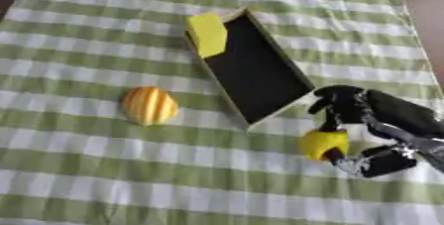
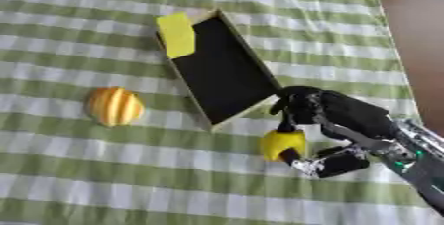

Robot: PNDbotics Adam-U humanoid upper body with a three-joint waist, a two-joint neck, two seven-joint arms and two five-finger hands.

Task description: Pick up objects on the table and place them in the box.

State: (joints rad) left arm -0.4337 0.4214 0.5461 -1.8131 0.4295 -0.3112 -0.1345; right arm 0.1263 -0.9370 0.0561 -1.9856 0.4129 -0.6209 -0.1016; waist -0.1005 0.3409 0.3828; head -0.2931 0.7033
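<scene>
right robot hand point(image 1: 364, 120) clenched on yellow fruit point(image 1: 324, 142) | held at box point(image 1: 251, 68) 5 o'clock corner | croissant point(image 1: 149, 105) left at 9 o'clock | yellow block point(image 1: 208, 33) leaned on box rim

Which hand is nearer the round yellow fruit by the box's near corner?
Right. The right hand is curled around the round yellow fruit; the left hand is not in view.

Your right arm point(image 2: 408, 157) comes in from the lower right edge — black shell, silver joints — and slants up and leftward. Your right hand point(image 2: 325, 112) sits at its end, fingers point(image 2: 291, 101) curled downward and thumb point(image 2: 334, 162) tucked beneath (pinching a small yellow object point(image 2: 283, 143) between them). Your left hand shows in neither view.
</scene>
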